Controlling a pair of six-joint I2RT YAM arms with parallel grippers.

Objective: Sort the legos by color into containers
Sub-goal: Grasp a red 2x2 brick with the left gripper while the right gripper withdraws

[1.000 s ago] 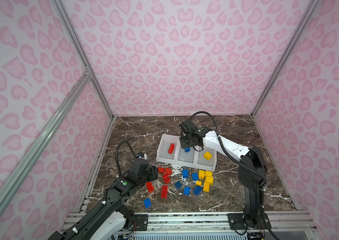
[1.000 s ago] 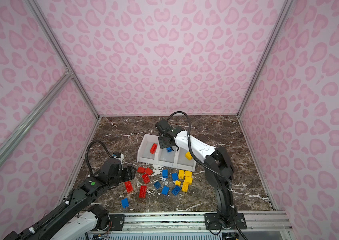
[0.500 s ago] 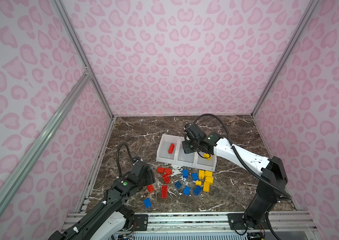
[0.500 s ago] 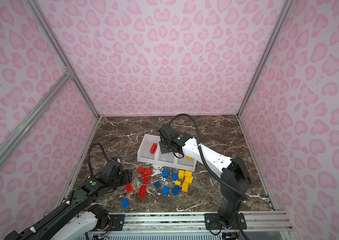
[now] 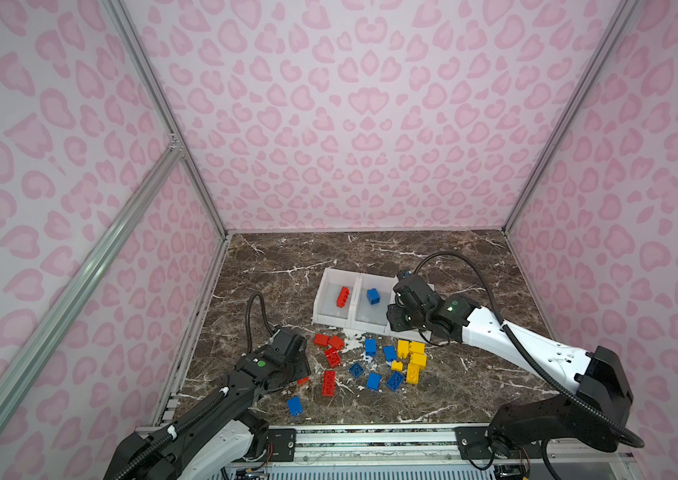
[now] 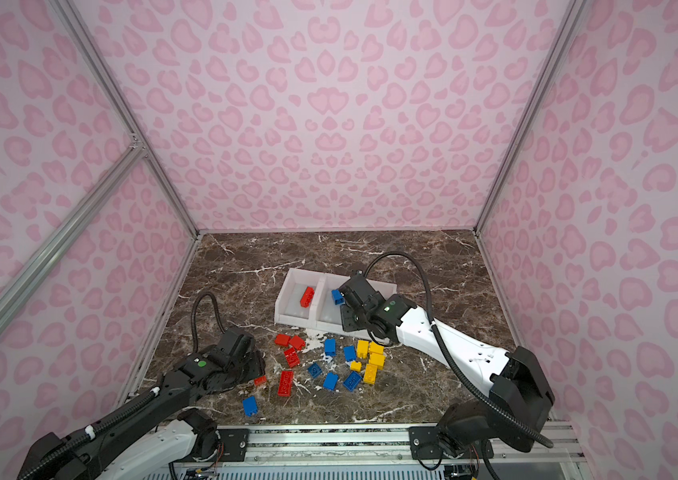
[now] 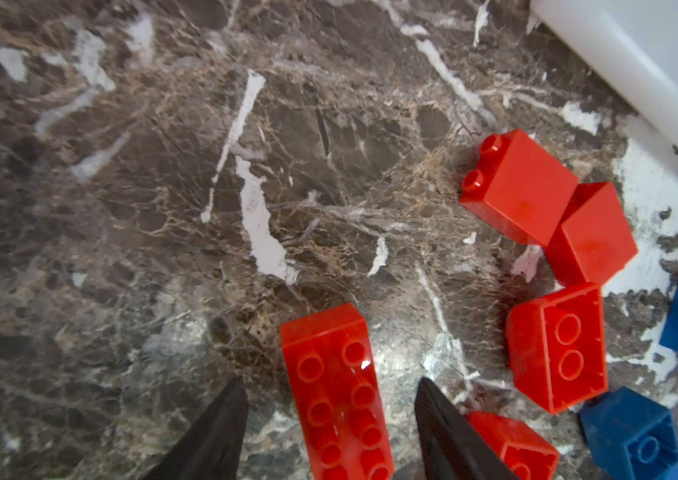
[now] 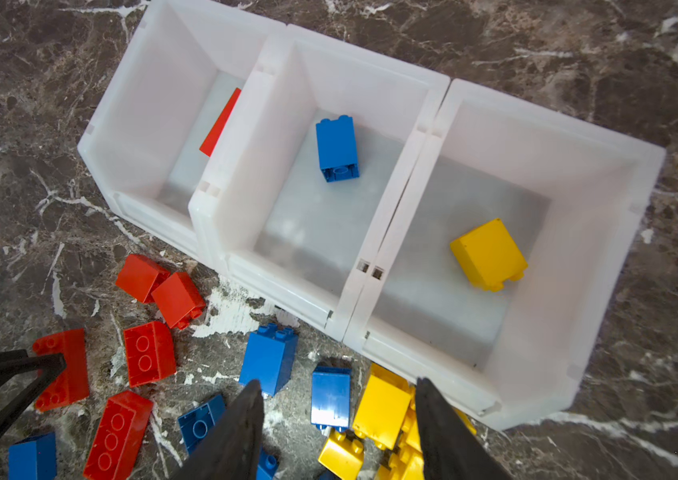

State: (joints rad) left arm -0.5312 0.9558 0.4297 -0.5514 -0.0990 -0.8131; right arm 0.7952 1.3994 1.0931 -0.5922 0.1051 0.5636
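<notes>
The long red brick (image 7: 335,395) lies studs up on the marble desk (image 7: 142,187), at seven o'clock from the containers (image 8: 437,95). My left end effector (image 7: 331,380) is spread astride it, a gap showing on each side. The other loose legos (image 8: 269,357) lie at six o'clock of the containers, and my right end effector (image 8: 338,381) hangs above them, spread and empty. The containers hold a red brick (image 5: 343,296), a blue brick (image 8: 337,147) and a yellow brick (image 8: 489,253), each in its own bin.
</notes>
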